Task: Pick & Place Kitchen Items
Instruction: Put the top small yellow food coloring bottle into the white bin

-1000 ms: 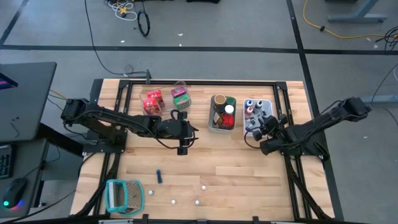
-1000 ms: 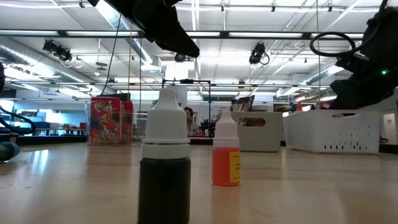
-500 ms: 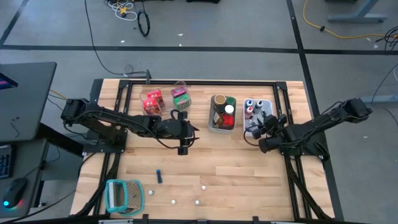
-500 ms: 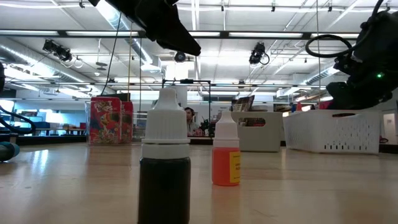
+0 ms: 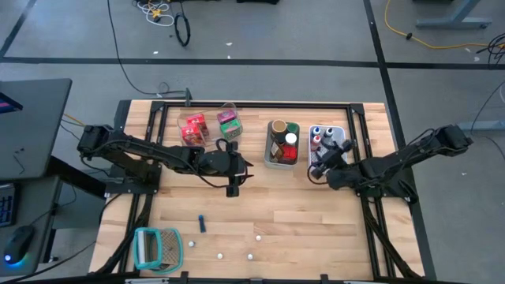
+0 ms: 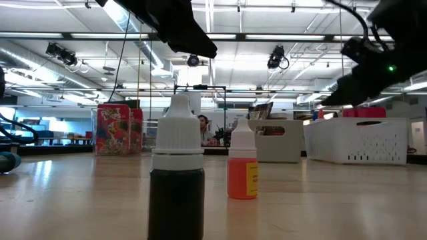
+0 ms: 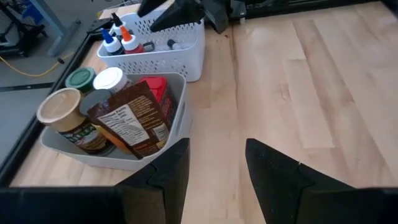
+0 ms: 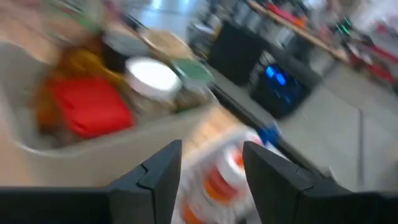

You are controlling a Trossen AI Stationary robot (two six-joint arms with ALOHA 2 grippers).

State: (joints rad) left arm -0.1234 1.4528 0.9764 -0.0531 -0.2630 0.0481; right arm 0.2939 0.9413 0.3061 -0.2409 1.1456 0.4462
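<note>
Hardly any readable print from here.
The red cereal box [image 6: 113,128] shows large lettering, too blurred; the brown packet [image 7: 138,121] carries an illegible nutrition panel.

A grey floor [image 5: 316,31] crossed by dark lines is seen around the wooden table [image 5: 300,221], with cables [image 5: 158,12] lying on it. A dark desk [image 5: 28,118] is placed beside the table. In the low view, a high ceiling [image 6: 267,27] hung with strip lights [image 6: 280,47] and ducts is shown above a large hall.
</note>
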